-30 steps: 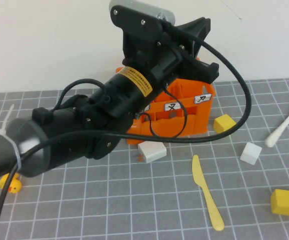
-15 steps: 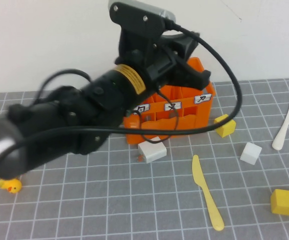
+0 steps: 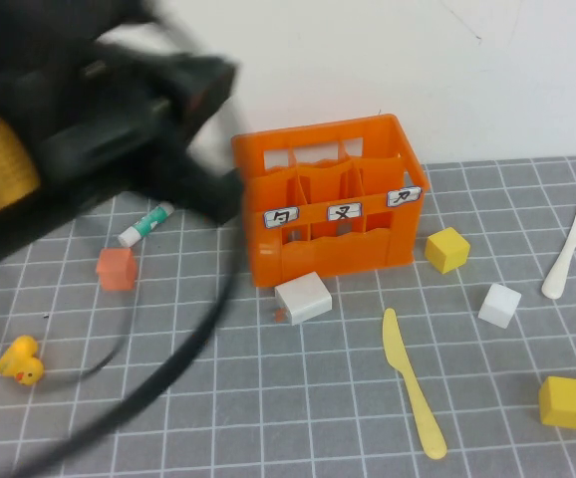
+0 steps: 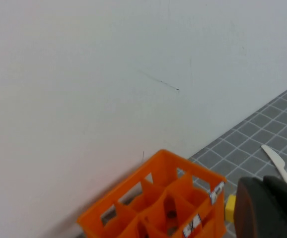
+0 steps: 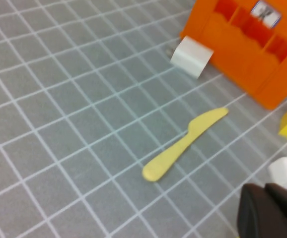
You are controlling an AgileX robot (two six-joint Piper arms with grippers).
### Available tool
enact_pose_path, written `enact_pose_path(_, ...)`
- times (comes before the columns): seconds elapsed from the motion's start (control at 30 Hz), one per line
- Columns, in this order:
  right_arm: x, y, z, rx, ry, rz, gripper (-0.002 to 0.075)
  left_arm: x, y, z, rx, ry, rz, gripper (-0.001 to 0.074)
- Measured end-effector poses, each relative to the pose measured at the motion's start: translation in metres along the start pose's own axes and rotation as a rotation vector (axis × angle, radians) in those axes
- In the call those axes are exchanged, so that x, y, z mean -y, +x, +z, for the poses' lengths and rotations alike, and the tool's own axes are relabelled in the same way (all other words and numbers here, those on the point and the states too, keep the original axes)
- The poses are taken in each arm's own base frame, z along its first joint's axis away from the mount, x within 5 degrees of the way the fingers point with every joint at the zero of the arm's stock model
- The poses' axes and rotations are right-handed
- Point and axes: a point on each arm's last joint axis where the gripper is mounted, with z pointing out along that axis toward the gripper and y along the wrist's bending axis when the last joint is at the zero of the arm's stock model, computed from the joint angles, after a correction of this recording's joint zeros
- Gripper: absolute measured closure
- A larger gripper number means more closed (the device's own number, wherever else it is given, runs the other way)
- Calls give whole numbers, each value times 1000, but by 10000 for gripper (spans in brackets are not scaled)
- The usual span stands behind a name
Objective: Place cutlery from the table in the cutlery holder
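Orange plastic, slotted and divided inside, makes up the cutlery holder (image 3: pixel 330 204), a crate that stands on the grey grid-marked table (image 3: pixel 298 408) against the wall, with three small white labels across its near face. Both pieces of cutlery lie flat on the table outside it: the pale yellow plastic knife (image 3: pixel 412 395) in front of the crate and to its right, the white plastic knife (image 3: pixel 567 251) well apart at the far right edge. So the job looks to be at its first step, with nothing visibly loaded. The left gripper (image 4: pixel 267 208) shows only as a dark blurred body raised up to the left of the crate, and its fingers are closed; it seems to carry nothing. The right gripper (image 5: pixel 270 210) is out of the high view and hangs above the table near the yellow knife; its fingers are closed too. The next move probably calls for the right arm to descend on the yellow knife, pinching it across its thin flat body. Counted: two knives, one crate, two yellow cubes, two white blocks, one small orange cube, one white-and-green glue stick, one yellow toy duck.
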Motion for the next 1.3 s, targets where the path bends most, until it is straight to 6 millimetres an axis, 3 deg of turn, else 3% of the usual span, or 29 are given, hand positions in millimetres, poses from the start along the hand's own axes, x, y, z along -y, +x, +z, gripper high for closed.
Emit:
enact_pose_path(0.1,-8,-1,-10,19,54,-32,729,-1,12,-37,25,-5,0,734)
enact_pose_path(0.23,-18,3,-25,10,144,-101,729,0,44,-76,34,-7,2,734)
enact_pose_path(0.43,-28,6,-35,31,197,-56,729,2,90,-111,32,-10,9,734)
enact_pose_path(0.67,-30,6,-35,30,183,-29,729,4,120,-124,13,-12,11,734)
enact_pose_path(0.93,-31,6,-35,29,178,-31,729,4,151,-120,-162,-20,14,734)
enact_pose_path(1.17,-31,6,-35,29,178,-31,729,5,165,-119,-227,-21,9,734)
enact_pose_path(1.3,-31,6,-35,29,178,-31,729,2,166,-123,-204,-64,-78,734)
